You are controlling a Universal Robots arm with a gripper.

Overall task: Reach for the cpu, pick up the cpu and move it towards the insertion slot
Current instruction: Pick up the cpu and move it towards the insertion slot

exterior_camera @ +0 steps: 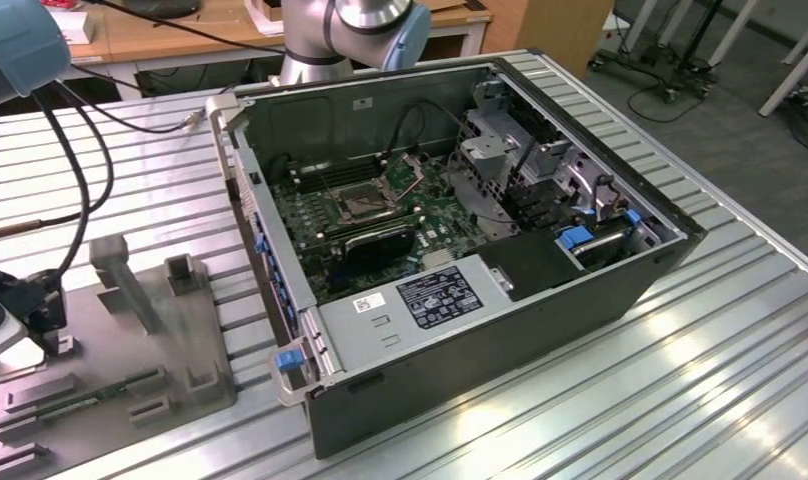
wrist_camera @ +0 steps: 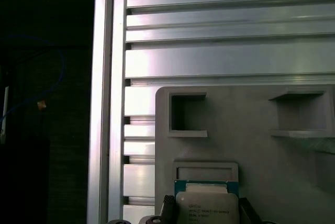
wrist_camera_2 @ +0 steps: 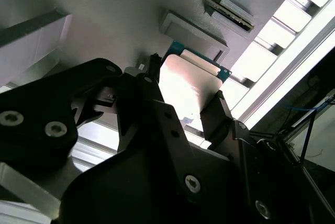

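The cpu (wrist_camera_2: 191, 80), a flat silvery square with a thin green rim, sits between my gripper's (wrist_camera_2: 184, 89) two black fingers (wrist_camera_2: 153, 72), which press on its opposite edges. In the first wrist view the cpu (wrist_camera: 207, 203) lies just over the grey fixture (wrist_camera: 272, 171), next to a shallow square recess. In the exterior view my gripper (exterior_camera: 37, 325) is low over the grey fixture (exterior_camera: 177, 350) at the exterior view's far left. The insertion slot (exterior_camera: 364, 205), a dark square in a silvery bracket, is on the green motherboard inside the open computer case (exterior_camera: 511, 320), well to the exterior view's right of my gripper.
A long green memory stick (exterior_camera: 91, 400) lies on the fixture beside upright grey posts (exterior_camera: 124, 275). Black cables (exterior_camera: 91, 170) hang from the arm. The case's metal walls and drive cage (exterior_camera: 511, 150) ring the motherboard. The table (exterior_camera: 671, 400) is ribbed aluminium.
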